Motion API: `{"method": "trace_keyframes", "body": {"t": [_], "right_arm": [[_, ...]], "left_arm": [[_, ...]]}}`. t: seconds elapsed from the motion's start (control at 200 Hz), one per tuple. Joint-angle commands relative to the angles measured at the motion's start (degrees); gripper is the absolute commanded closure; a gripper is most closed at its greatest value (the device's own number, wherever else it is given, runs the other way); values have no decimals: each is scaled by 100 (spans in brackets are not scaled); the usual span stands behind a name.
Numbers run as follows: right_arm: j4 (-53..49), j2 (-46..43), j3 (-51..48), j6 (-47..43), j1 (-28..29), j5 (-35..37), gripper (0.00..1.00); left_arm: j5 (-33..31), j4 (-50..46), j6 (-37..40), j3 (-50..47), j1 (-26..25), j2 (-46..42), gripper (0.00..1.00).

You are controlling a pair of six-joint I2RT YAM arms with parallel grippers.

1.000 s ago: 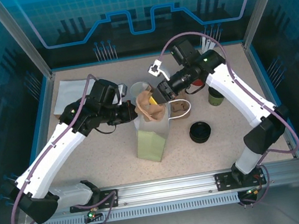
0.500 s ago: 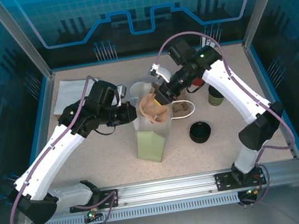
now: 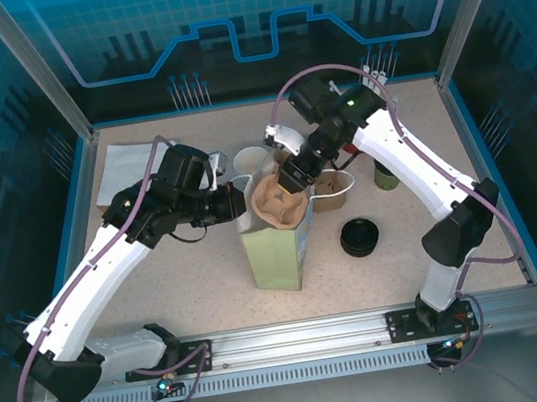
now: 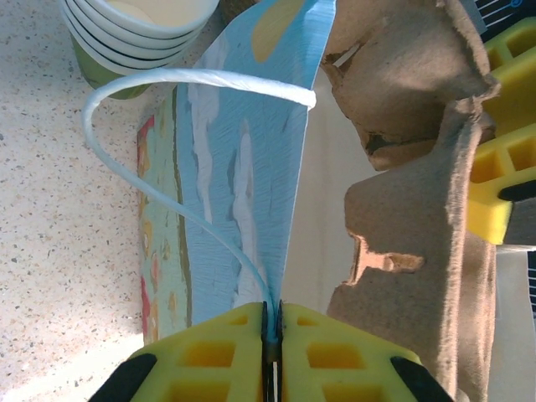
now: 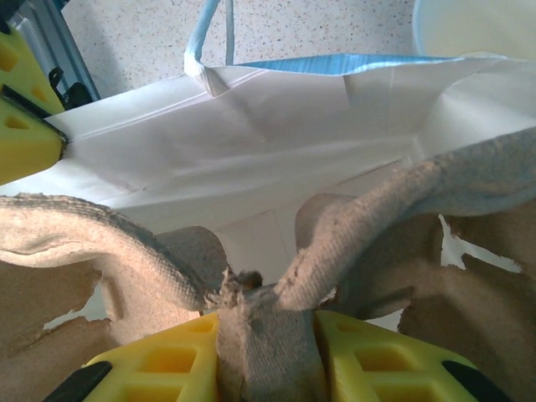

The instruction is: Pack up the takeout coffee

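The takeout coffee, a dark green cup, stands at the right, partly behind my right arm. A stack of black lids lies in front of it. A blue-green paper bag stands mid-table. My left gripper is shut on the bag's rim at the foot of its white handle. My right gripper is shut on the middle rib of a brown pulp carrier, which sits in the bag's open mouth.
A stack of white-lined cups stands just behind the bag. A white sheet lies at the back left. Blue walls and metal posts ring the table, and a rail runs along the near edge.
My right gripper has carried the carrier down into the bag's mouth. The bag now stands more upright. My left gripper has kept its hold.
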Motion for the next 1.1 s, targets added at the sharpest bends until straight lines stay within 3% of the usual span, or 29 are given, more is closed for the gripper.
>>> {"method": "trace_keyframes", "body": {"t": [0.0,0.795,1.096], "right_arm": [[-281,91,168,-56,72,416,70],[-587,244,164,-667,1218,2039,70],[-705,418,79,-666,1333,2237,70]], "left_arm": [[161,69,21,-55,-23,-111,89],[63,221,-364,-55,-28,11,87],[-185,76,-410,-165,-23,-14,83]]}}
